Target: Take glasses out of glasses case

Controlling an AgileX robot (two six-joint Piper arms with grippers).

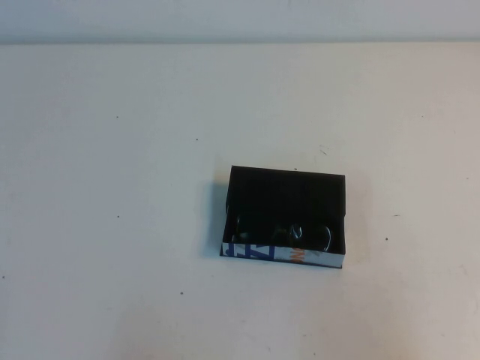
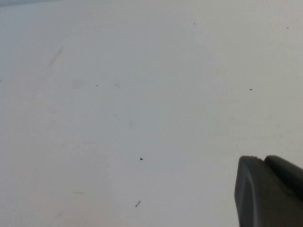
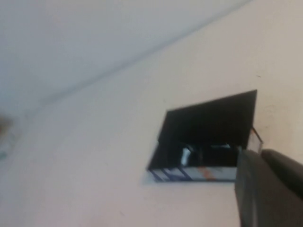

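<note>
The glasses case [image 1: 255, 252] is a flat black box with a white strip printed in blue and orange. It lies open-topped right of the table's centre. The dark glasses [image 1: 289, 234] lie inside it, along the strip side, with only glints of the lenses showing. In the right wrist view the case [image 3: 199, 174] and a lens glint of the glasses [image 3: 189, 153] show just beyond my right gripper [image 3: 259, 153], which is shut and empty. My left gripper [image 2: 262, 160] is shut and empty over bare table. Neither gripper shows in the high view.
The white table [image 1: 112, 187] carries only small dark specks. Its far edge meets a pale wall [image 1: 240, 19].
</note>
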